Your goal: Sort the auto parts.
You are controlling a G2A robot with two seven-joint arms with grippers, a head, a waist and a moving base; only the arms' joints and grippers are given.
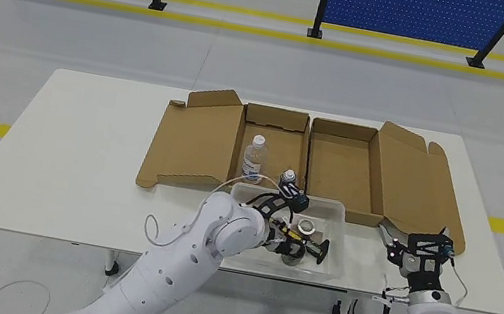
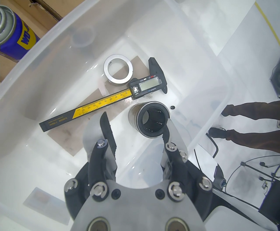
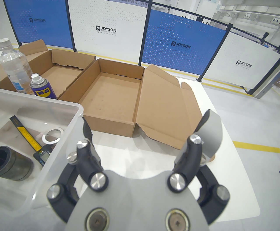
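Left pincer [image 2: 137, 119] spread, bearing [image 2: 149, 121] (perhaps touching)

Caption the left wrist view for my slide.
Open left gripper at grey metal cylindrical bushing in clear plastic bin, beside black-and-yellow digital caliper and silver metal ring.

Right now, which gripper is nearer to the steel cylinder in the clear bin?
Left. The left gripper is inside the bin, open fingers right at the cylinder. The right gripper is outside the bin, over the table beside it.

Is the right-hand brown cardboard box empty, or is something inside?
Empty: the open brown cardboard box has a bare floor, its lid flap spread back.
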